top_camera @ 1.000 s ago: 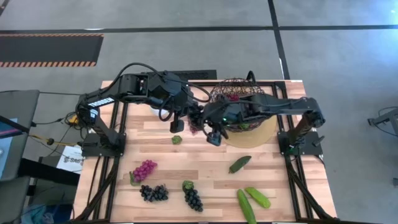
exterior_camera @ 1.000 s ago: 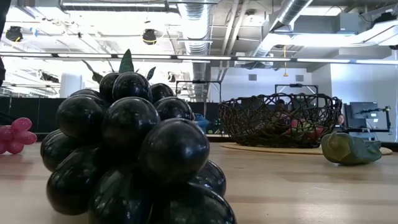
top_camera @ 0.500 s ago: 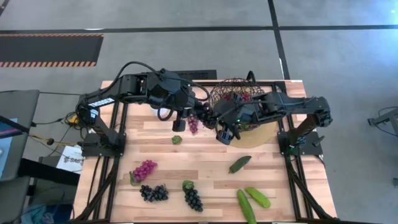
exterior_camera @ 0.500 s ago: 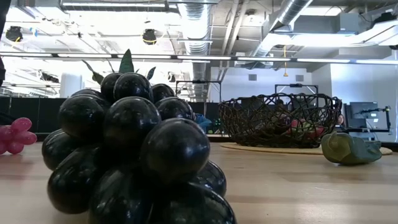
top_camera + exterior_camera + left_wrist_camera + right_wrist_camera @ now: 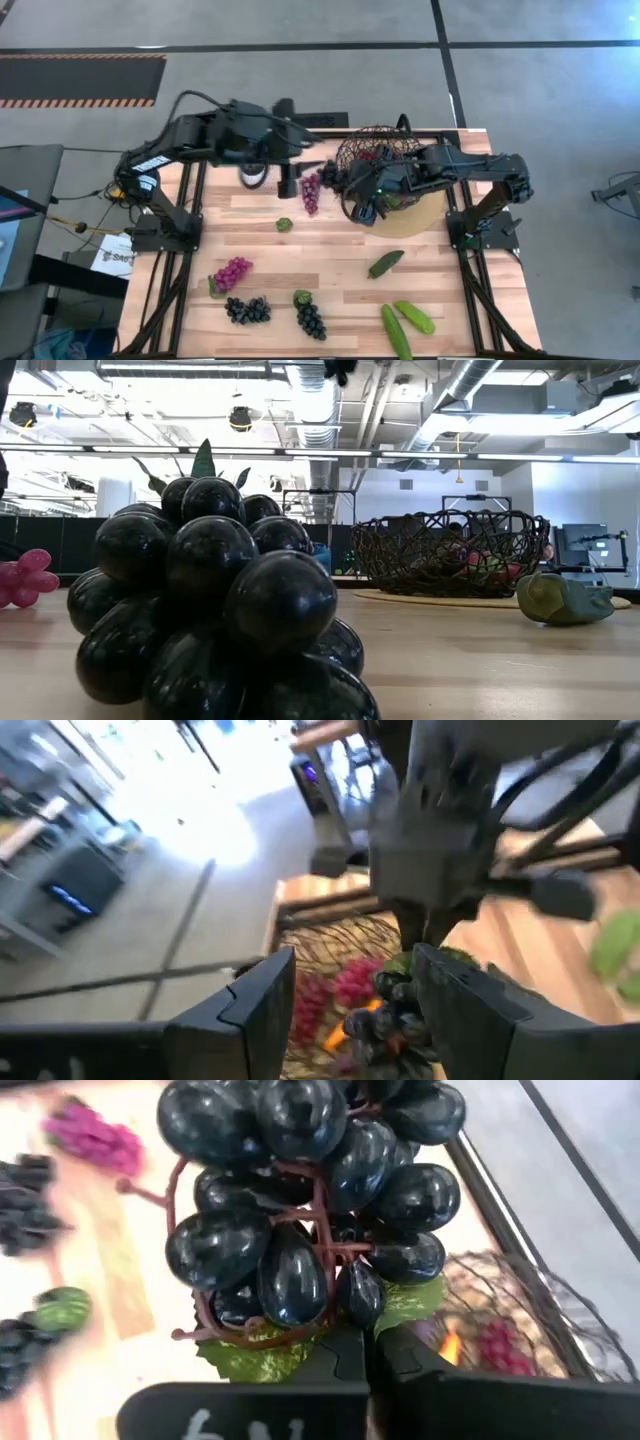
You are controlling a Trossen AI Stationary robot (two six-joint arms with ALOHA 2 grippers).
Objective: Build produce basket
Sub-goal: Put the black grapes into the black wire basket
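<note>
Table [image 5: 330, 250]: pale wooden slats in a dark frame, with an arm mounted at each side.
Left arm: reaches from its base across the far half of the table toward the middle.
Right arm: stretches from its base over the near rim of the basket, ending beside the left arm's tip.
Tan disc [image 5: 420, 222]: flat and round, lying under the basket at the far right of the table.
Basket [image 5: 375, 160]: dark open-weave wire bowl standing on the disc; magenta grapes [image 5: 372, 155] and something orange already lie inside.
Left gripper [image 5: 290, 180]: hangs just off the basket's left side, fingers [image 5: 265, 995] spread wide with nothing between them in its wrist view.
Right gripper [image 5: 362, 210]: sits at the basket's near-left edge, fingers pressed together on the stem and green leaf of a dark grape bunch [image 5: 310, 1190].
Dark grape bunch: hangs between the two grippers, off the table, just left of the basket.
Black grape bunch [image 5: 311, 320]: lies near the front edge at the middle, filling the low view.
Second black bunch [image 5: 247, 310]: lies just left of it.
Magenta bunch [image 5: 232, 271]: on the left front, near the second black bunch.
Cucumbers [image 5: 405, 325]: two side by side at the front right; a third, darker one [image 5: 385, 264] lies apart, nearer the disc.
Small green piece [image 5: 285, 224]: alone on the table below the left gripper.
</note>
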